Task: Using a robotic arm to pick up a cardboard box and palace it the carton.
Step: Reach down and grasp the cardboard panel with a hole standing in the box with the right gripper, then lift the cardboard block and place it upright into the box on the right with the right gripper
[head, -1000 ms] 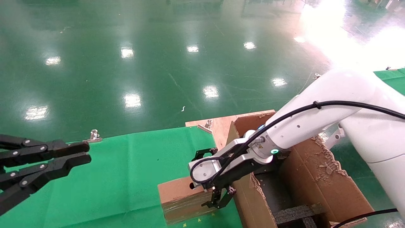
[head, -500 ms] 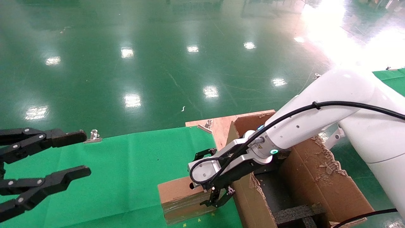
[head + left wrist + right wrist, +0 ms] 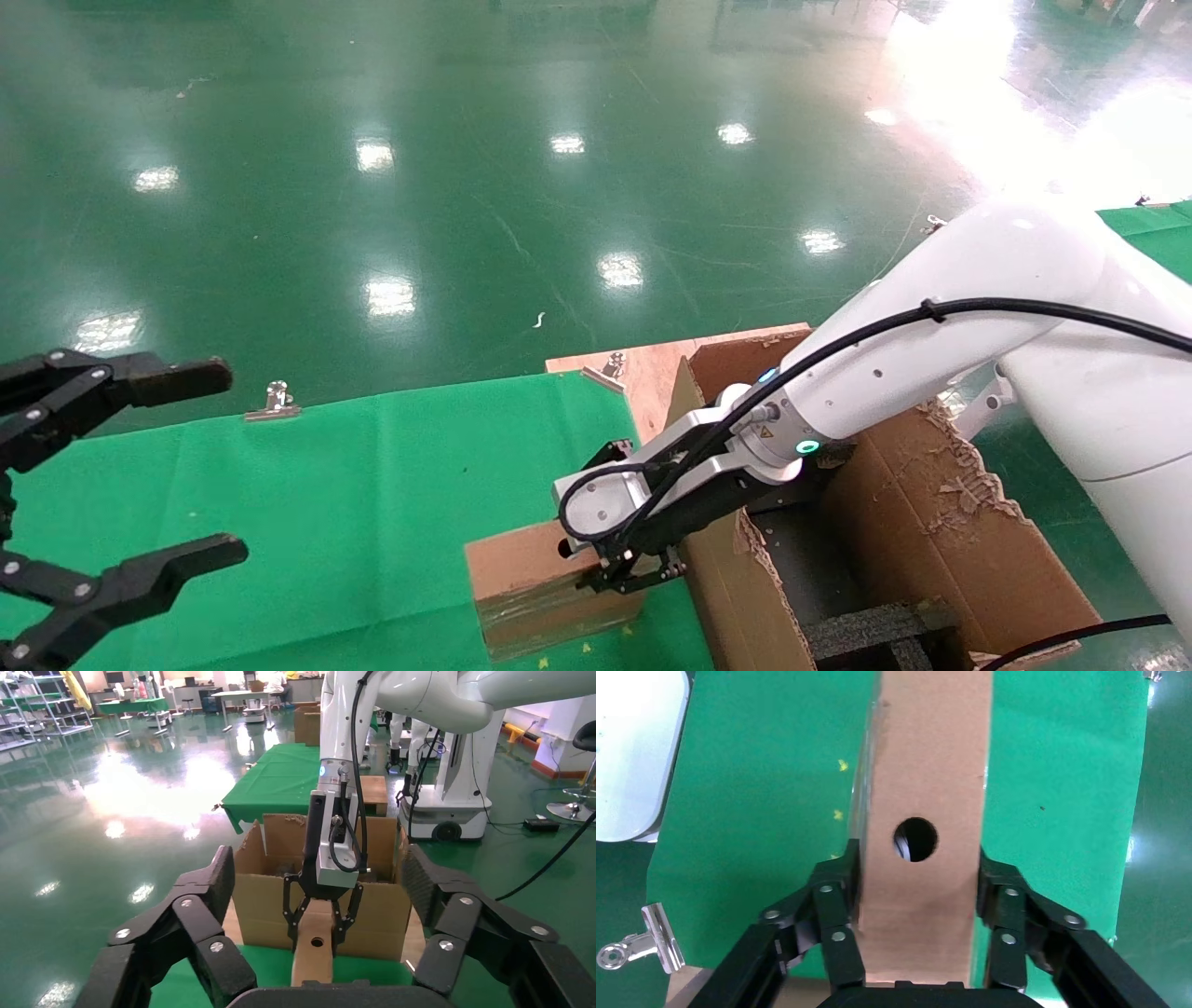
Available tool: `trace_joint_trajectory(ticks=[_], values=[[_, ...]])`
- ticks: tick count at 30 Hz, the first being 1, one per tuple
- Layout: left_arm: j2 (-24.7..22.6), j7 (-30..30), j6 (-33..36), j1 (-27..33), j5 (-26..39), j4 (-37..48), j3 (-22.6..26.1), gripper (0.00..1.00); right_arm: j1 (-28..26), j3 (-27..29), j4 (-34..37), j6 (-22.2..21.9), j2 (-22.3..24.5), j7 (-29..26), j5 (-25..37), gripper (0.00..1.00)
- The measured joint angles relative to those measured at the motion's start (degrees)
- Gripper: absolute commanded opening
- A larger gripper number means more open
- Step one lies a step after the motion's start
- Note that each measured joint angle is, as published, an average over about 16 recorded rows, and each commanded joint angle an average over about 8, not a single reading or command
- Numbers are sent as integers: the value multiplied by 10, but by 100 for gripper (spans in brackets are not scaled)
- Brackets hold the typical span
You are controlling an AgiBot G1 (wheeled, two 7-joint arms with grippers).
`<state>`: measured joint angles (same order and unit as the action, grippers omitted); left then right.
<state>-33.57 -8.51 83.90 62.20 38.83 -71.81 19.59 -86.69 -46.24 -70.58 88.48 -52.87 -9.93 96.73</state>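
Note:
The small brown cardboard box [image 3: 526, 582] stands on the green cloth, right beside the large carton [image 3: 931, 531]. My white right arm reaches over the carton's wall. Its black right gripper [image 3: 626, 570] is closing on the near end of the box. In the right wrist view the fingers [image 3: 838, 906] are at both narrow sides of the box [image 3: 923, 776], just below its round hole. The left wrist view shows the same gripper around the box [image 3: 313, 948] in front of the carton [image 3: 263, 899]. My all-black left gripper [image 3: 228, 461] hangs wide open and empty at the far left.
A green cloth [image 3: 372, 485] covers the table. A metal binder clip holds it at the back edge, with another clip [image 3: 610, 365] on the wooden board [image 3: 652, 368]. Black foam inserts [image 3: 866, 629] lie inside the carton. Glossy green floor lies beyond.
My right gripper's fingers are closing in on the small box. My left gripper has opened from nearly shut to wide apart.

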Motion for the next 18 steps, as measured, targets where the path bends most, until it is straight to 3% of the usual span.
trace_joint_trajectory(ticks=[11,18], values=[[0,0,0,0,0,0,0,100,-6,2,4,1,2,2,-5,0],[0,0,0,0,0,0,0,100,-39,9,27,9,11,24,-27,0]])
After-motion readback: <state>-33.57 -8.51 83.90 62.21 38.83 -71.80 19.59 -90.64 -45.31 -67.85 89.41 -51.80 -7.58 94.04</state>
